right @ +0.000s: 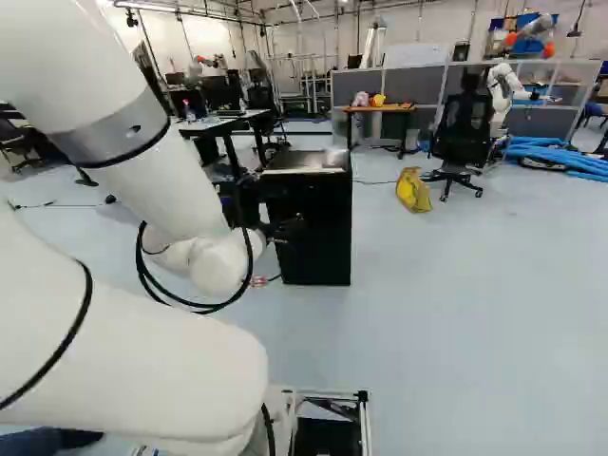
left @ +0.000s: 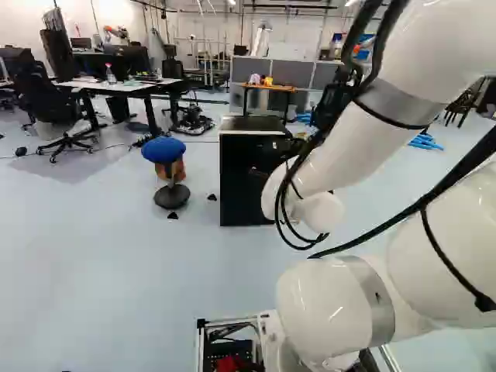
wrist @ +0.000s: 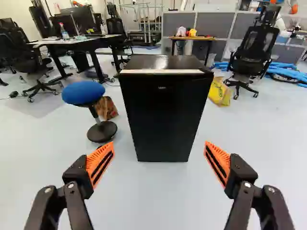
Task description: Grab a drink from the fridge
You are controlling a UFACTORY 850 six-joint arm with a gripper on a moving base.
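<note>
Pale floor (wrist: 153, 196) | black fridge (wrist: 164, 110) ahead | tool (left: 270, 159) spread wide, empty, fingers (wrist: 100, 164) well apart

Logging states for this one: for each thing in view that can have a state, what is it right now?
Gripper: open, empty
Black mini fridge: upright, door closed
Blue-topped stool: upright, unoccupied
Bottle on the desk: upright; too small to tell if capped
Black office chair beside the yellow bag: upright, unoccupied
Yellow bag: set down, cannot tell if open or closed
</note>
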